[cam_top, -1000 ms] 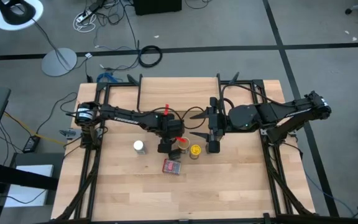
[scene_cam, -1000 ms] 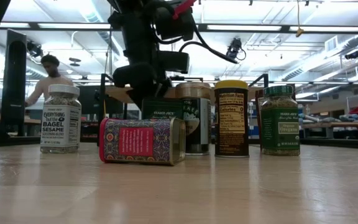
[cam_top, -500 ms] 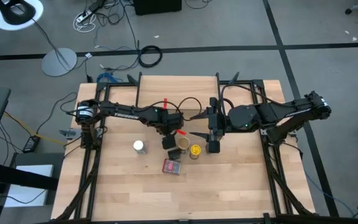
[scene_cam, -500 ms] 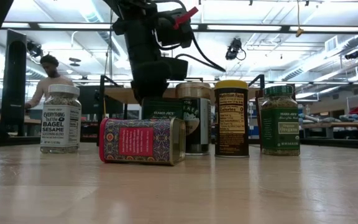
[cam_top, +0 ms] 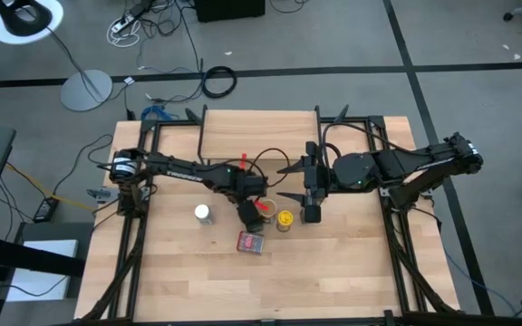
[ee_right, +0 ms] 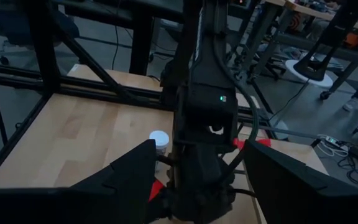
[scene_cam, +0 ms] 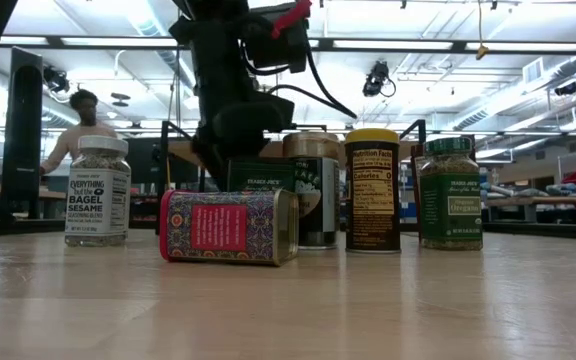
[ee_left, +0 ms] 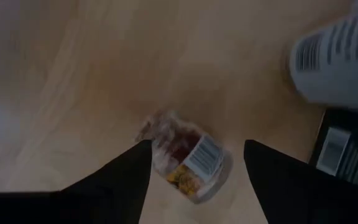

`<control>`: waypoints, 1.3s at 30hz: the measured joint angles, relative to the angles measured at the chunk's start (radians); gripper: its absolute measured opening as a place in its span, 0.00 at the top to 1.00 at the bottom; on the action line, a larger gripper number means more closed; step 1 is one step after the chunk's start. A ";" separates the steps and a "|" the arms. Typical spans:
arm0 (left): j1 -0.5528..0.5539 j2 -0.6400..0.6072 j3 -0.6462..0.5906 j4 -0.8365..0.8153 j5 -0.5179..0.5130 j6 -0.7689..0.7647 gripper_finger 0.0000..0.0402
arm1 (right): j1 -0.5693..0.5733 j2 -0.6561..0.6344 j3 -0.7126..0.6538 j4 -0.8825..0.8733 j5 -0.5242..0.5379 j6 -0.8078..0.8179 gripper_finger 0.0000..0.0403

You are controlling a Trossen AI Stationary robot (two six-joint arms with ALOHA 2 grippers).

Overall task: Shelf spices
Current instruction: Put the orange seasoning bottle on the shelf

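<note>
The tabletop (cam_top: 352, 263) carries a loose cluster of spices near its middle, and both arms reach in over it. In the low view a person (scene_cam: 76, 130) stands in the room well behind, and a light board on thin black legs, the shelf (scene_cam: 186, 152), shows behind the jars.

The left gripper (ee_left: 197, 149) hangs over the middle of the cluster, pointing down at the wood. Its jaws stand apart with nothing between them but air. Below the gap lies a small clear jar (ee_left: 188, 163) with a red and yellow look to it, too blurred to read. Close beside that jar stand a pale container with a barcode (ee_left: 337, 62) and the dark tin (ee_left: 347, 149), crowding one side of the gripper.

The right gripper (cam_top: 281, 181) waits just beside the cluster on the right, high above the tabletop and aimed at the left arm (ee_right: 204, 124), which fills its wrist view. Its jaws are spread wide and hold nothing.

The red tin (scene_cam: 228, 227) lies on its side, nearest the low camera, patterned with a red label. The white-lidded jar (scene_cam: 98, 190) stands upright and apart to one side, clear with printed text. The dark tin, the yellow-lidded jar (scene_cam: 372, 190) and the green jar (scene_cam: 449, 193) stand upright in a row behind the red tin. None of the spices can be seen on the shelf.
</note>
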 joint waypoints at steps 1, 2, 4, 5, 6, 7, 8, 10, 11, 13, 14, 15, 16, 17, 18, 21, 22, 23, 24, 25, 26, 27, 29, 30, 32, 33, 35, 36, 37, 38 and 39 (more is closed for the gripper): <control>0.000 0.003 0.000 0.006 -0.001 -0.024 0.35 | 0.000 0.000 0.000 0.001 0.000 0.000 0.40; -0.002 0.006 0.000 0.007 -0.001 -0.046 0.35 | 0.000 0.000 0.000 0.002 0.000 0.000 0.40; -0.007 0.019 0.000 0.018 -0.007 -0.080 0.35 | 0.000 0.000 0.000 0.002 0.000 0.000 0.40; -0.008 0.020 0.001 0.022 -0.012 -0.096 0.35 | 0.000 0.000 0.000 0.002 -0.001 0.000 0.40; -0.009 0.021 0.001 0.019 -0.016 -0.112 0.35 | 0.000 0.000 0.000 0.002 -0.001 0.000 0.40; -0.010 0.026 0.001 0.013 -0.020 -0.131 0.35 | 0.000 0.000 0.000 0.002 -0.002 -0.001 0.40; -0.010 0.026 0.001 0.009 -0.021 -0.152 0.35 | 0.000 0.000 0.000 0.001 -0.002 -0.001 0.40; -0.013 0.027 0.002 0.004 -0.013 -0.177 0.35 | 0.003 0.000 0.000 -0.002 -0.006 -0.001 0.40; -0.014 0.028 0.002 0.005 -0.009 -0.180 0.35 | 0.005 0.000 0.000 -0.001 -0.008 -0.002 0.40; -0.022 0.030 0.008 -0.005 -0.012 -0.181 0.35 | 0.006 0.000 0.000 -0.001 -0.011 -0.008 0.40; -0.026 0.030 0.016 -0.005 -0.013 -0.184 0.34 | 0.006 0.000 0.000 -0.002 -0.012 -0.010 0.40; -0.029 0.030 0.026 -0.005 -0.015 -0.193 0.33 | 0.006 0.000 0.000 -0.002 -0.013 -0.011 0.40; -0.031 0.029 0.036 -0.025 -0.020 -0.198 0.33 | 0.006 0.000 0.000 -0.002 -0.013 -0.011 0.40; -0.034 0.029 0.045 -0.056 -0.032 -0.203 0.32 | 0.007 0.000 0.000 -0.004 -0.013 -0.011 0.40; -0.036 0.029 0.053 -0.082 -0.045 -0.205 0.32 | 0.007 0.000 0.000 -0.007 -0.012 -0.011 0.40; -0.039 0.029 0.062 -0.104 -0.057 -0.200 0.30 | 0.007 0.000 0.000 -0.012 -0.012 -0.011 0.40; -0.040 0.029 0.062 -0.104 -0.054 -0.191 0.30 | 0.007 0.000 0.000 -0.014 -0.012 -0.011 0.40; -0.041 0.029 0.062 -0.109 -0.046 -0.170 0.30 | 0.007 0.000 0.000 -0.015 -0.012 -0.011 0.40; -0.042 0.033 0.062 -0.113 -0.039 -0.151 0.30 | 0.007 0.000 0.000 -0.016 -0.012 -0.012 0.40; -0.042 0.036 0.062 -0.113 -0.036 -0.122 0.30 | 0.010 0.000 0.000 -0.018 -0.012 -0.012 0.40; -0.042 0.038 0.062 -0.115 -0.034 -0.087 0.30 | 0.013 0.000 0.000 -0.022 -0.012 -0.012 0.40; -0.042 0.039 0.060 -0.119 -0.031 -0.050 0.30 | 0.014 0.000 0.000 -0.025 -0.012 -0.012 0.40; -0.042 0.039 0.056 -0.117 -0.030 0.027 0.30 | 0.014 0.000 0.000 -0.033 -0.012 -0.015 0.40; -0.042 0.039 0.055 -0.118 -0.030 0.071 0.30 | 0.014 0.000 0.000 -0.039 -0.012 -0.014 0.40; -0.044 0.039 0.054 -0.125 -0.033 0.163 0.30 | 0.014 0.000 0.000 -0.046 -0.012 -0.008 0.40; -0.046 0.039 0.053 -0.122 -0.039 0.211 0.30 | 0.014 0.000 0.000 -0.048 -0.012 -0.004 0.40; -0.048 0.039 0.053 -0.108 -0.054 0.302 0.30 | 0.014 0.000 0.000 -0.052 -0.012 -0.003 0.40; -0.048 0.039 0.048 -0.099 -0.058 0.340 0.30 | 0.014 0.000 0.000 -0.053 -0.012 -0.003 0.40; -0.048 0.039 0.041 -0.093 -0.057 0.376 0.30 | 0.014 0.000 0.000 -0.053 -0.012 0.000 0.40; -0.049 0.039 0.033 -0.092 -0.057 0.412 0.30 | 0.014 0.000 0.000 -0.053 -0.012 0.002 0.40; -0.049 0.039 0.027 -0.093 -0.057 0.446 0.30 | 0.014 0.000 0.000 -0.053 -0.012 0.005 0.40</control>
